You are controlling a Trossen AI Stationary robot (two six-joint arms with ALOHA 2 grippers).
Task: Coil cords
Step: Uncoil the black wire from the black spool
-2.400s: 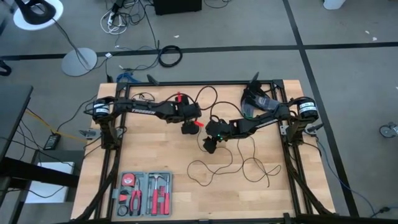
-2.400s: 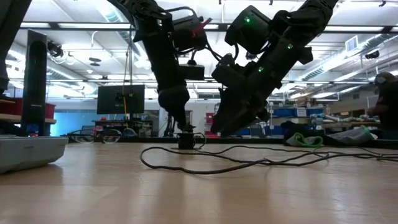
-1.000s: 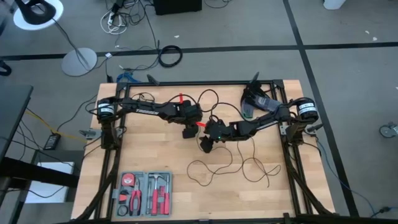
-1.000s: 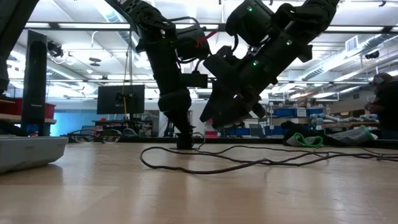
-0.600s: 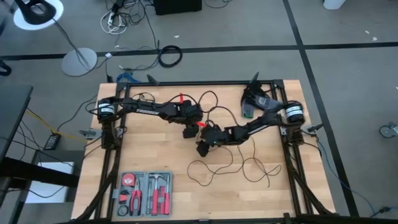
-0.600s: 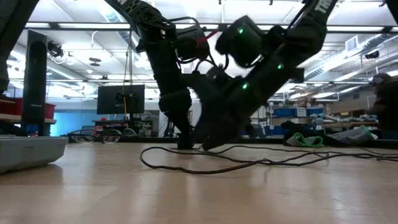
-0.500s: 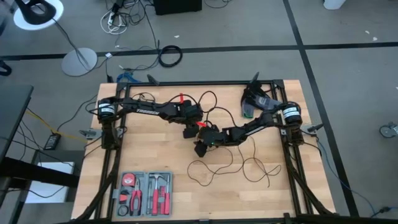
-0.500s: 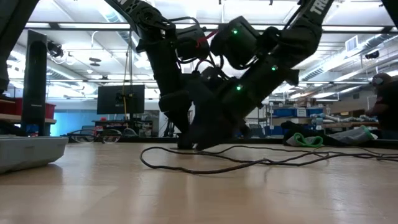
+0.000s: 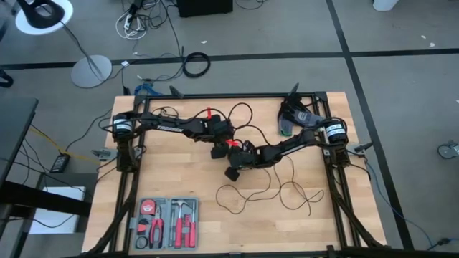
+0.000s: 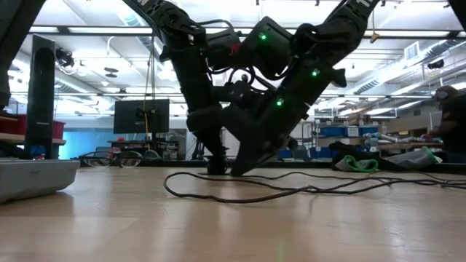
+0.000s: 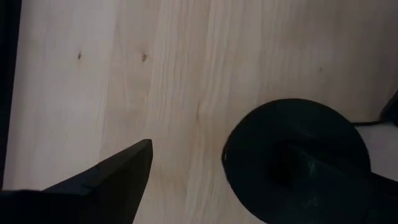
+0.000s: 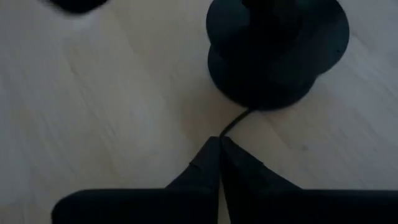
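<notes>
The thin black cord [image 9: 265,190] lies in loose loops on the wooden table [image 9: 179,179], right of the middle. Its end runs into a round black puck [image 12: 277,62] that lies flat on the wood. My right gripper [image 9: 231,173] stands tipped down at the table beside the puck, shut on the cord [image 12: 239,121]. My left gripper [image 9: 215,153] is open over the puck [image 11: 292,143]. One of its fingers is above bare wood [image 11: 106,183]; the other is over the puck's top. My left gripper has one finger [image 12: 273,12] standing on the top of the puck from above, slanting down; the other finger touches nothing. The puck lies flat on the table. My right gripper pinches the cord [image 12: 225,134] between its two fingertips, a short way from where it leaves the puck. The fingers slant down from the table's right. The short stretch up to the puck lies on the wood.
A grey tool case [image 9: 167,222] with red-handled tools lies at the near left. A pair of dark work gloves lies at the far right corner. Black frame rails [image 9: 122,193] run along the table's sides. Bare wood lies left of the grippers.
My right gripper has come down and toward the table's left, from above the cord to the tabletop beside the puck. It has tipped more steeply, and in the low view its fingers now end in one point on the wood. The cord loops lie as before.
</notes>
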